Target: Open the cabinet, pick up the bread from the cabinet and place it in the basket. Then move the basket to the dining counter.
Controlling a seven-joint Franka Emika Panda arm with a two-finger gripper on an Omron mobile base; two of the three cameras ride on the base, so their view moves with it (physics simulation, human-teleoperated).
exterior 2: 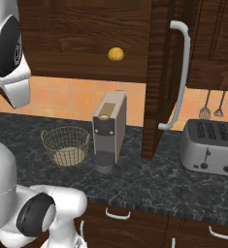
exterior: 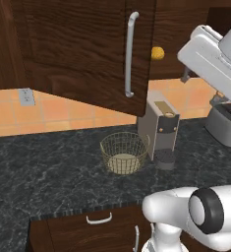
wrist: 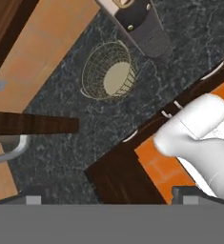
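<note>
The dark wood cabinet (exterior: 72, 44) stands open, its left door swung out over the worktop and its right door (exterior 2: 156, 77) seen edge-on. The small yellow-orange bread (exterior: 158, 52) (exterior 2: 116, 54) lies on the shelf inside. The golden wire basket (exterior: 124, 152) (exterior 2: 66, 145) sits empty on the black worktop, left of a coffee machine. In the hand view my gripper (wrist: 112, 198) is open, high up and looking down on the basket (wrist: 108, 71) and a door edge (wrist: 32, 125). Nothing is between its fingertips (wrist: 30, 198).
A grey coffee machine (exterior: 161, 129) (exterior 2: 109, 127) stands right beside the basket. A silver toaster (exterior 2: 210, 145) sits further right, with utensils (exterior 2: 205, 112) hanging above it. The open doors' bar handles (exterior: 130, 54) (exterior 2: 181, 72) jut out over the worktop. Low drawers (exterior: 98, 218) run below.
</note>
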